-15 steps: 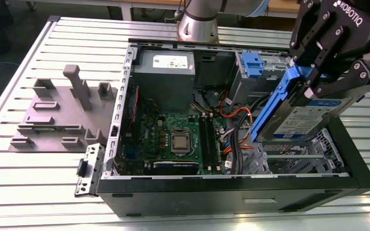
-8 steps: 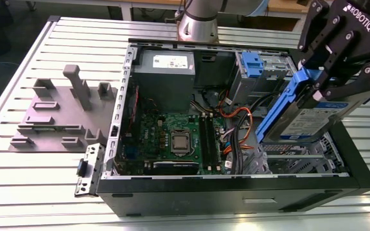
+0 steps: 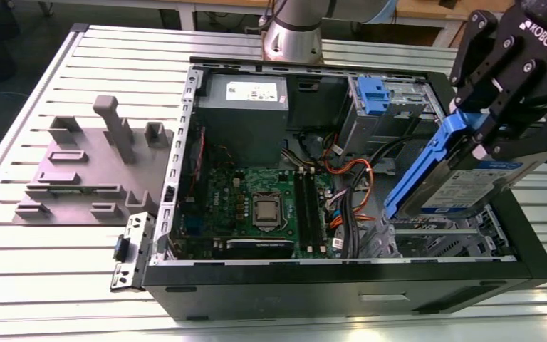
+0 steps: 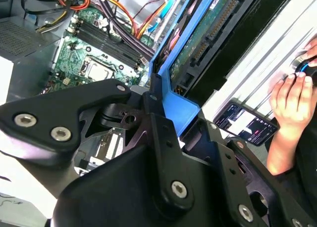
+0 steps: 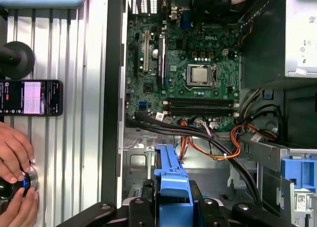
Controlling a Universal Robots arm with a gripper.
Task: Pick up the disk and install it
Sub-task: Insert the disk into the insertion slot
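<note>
One table (image 3: 26, 285), slatted metal, carries everything noted below. On it lies a case (image 3: 330, 288), side panel off, interior exposed. Beside the case, toward the exterior view's left, sits a grey fixture (image 3: 93, 164), unoccupied. Inside the case I record a PSU (image 3: 245, 96) at the far wall and a board (image 3: 254, 199) on the floor, with orange and black cables running between the board and the drive cage.

Disk (image 3: 469, 187): clear of the table and held in my jaws, which are pinching its blue end tab, seen in the first wrist view (image 5: 171, 182). It hangs below the jaws, long axis steeply tilted, upper end at the jaws and lower end pointing down into the case corner at the exterior view's right, over the metal cage. I cannot tell whether the lower end touches the cage. The second wrist view shows its green underside (image 4: 208, 34) facing away from the board.

A second caddy (image 3: 372, 96), blue, is seated in the upper bay, well apart from the disk.

Outside the case: a phone (image 5: 32, 97) flat on the table, and a person's hand (image 5: 12, 153) on a small control near it.
</note>
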